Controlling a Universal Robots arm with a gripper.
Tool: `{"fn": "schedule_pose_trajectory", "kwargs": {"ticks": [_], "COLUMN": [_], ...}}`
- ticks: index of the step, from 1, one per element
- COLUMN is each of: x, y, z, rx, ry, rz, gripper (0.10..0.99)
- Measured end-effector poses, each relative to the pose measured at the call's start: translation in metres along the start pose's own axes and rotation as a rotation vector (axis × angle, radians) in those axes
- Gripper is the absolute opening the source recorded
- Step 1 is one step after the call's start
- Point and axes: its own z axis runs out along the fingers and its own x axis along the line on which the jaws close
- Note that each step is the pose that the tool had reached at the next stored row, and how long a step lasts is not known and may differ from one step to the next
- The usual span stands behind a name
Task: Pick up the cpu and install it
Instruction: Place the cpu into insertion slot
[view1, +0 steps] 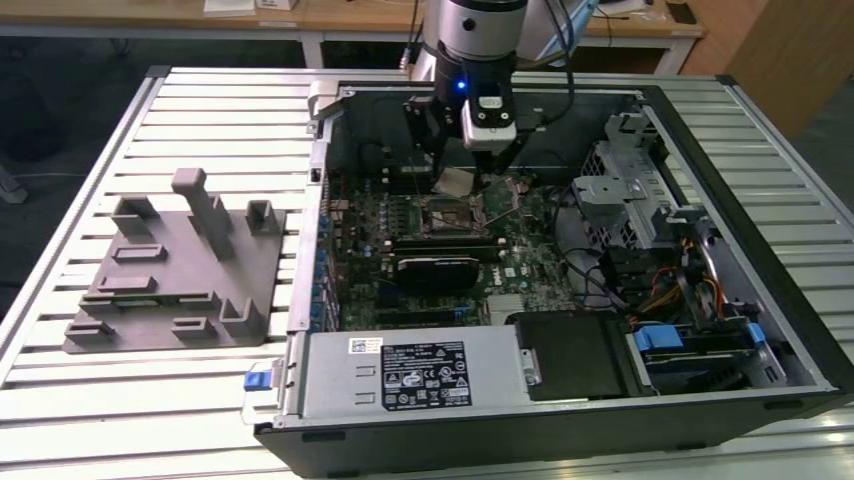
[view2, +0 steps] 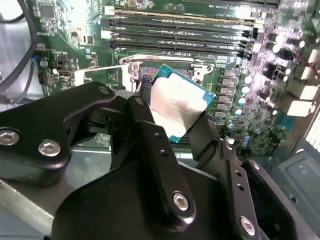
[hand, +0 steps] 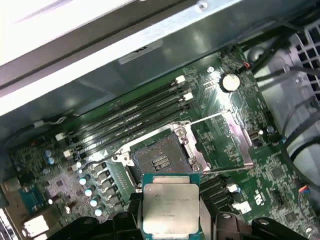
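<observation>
Our arm (view1: 481, 30) and black gripper (view2: 175, 111)
We see a silver-grey cylindrical shell with a small blue light (view1: 462, 86), a pale boxy module (view1: 487, 115) and black cables (view1: 571, 70); glossy black finger links (view2: 155, 145) carry round silver screws (view2: 181, 201).

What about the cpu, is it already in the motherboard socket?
No, in the first wrist view the tool holds the cpu apart from the open, empty socket.

arm (view1: 478, 35): upright, wrist apparently vertical | gripper (view1: 467, 172): fingers (view2: 150, 130) closed on cpu (view2: 179, 102) edges
</observation>
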Motion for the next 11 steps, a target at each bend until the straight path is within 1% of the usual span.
{"fn": "schedule_pose_trajectory", "kwargs": {"ticks": [11], "x": [0.0000], "y": [0.0000], "z": [0.0001], "rx": [0.001], "ry": [0.0041], "rz": [0.140], "gripper": [0.541]}}
